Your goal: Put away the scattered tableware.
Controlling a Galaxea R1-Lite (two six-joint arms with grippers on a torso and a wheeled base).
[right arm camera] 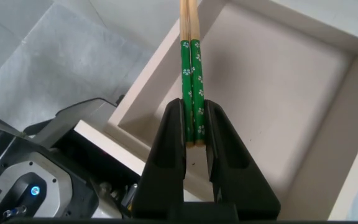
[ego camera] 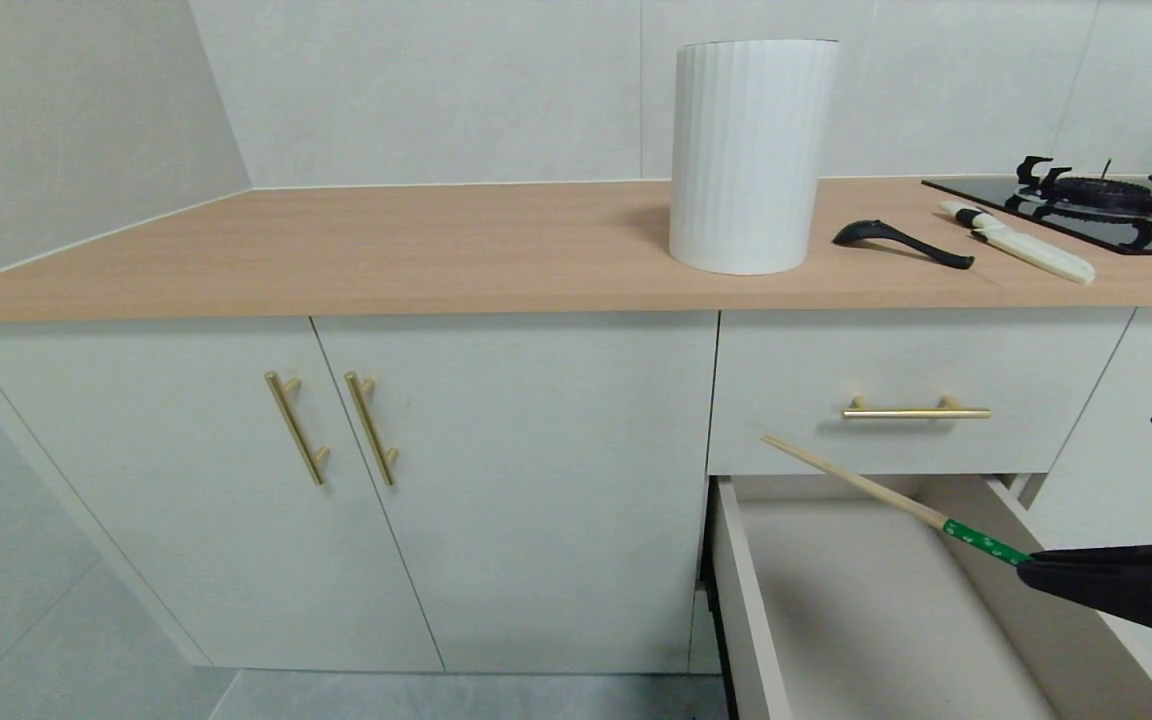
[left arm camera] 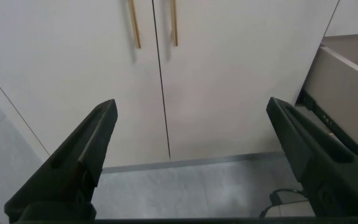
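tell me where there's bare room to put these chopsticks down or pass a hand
The open drawer shows a bare floor between its side walls, under the chopsticks held by the right gripper. The countertop is bare from the corner wall to the white canister. Crowded: between canister and stove, where the black spoon and knife lie.

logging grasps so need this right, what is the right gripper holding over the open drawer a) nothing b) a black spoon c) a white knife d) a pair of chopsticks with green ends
d: the right gripper is shut on the green ends of the chopsticks above the open drawer, while the black spoon and white knife lie on the countertop.
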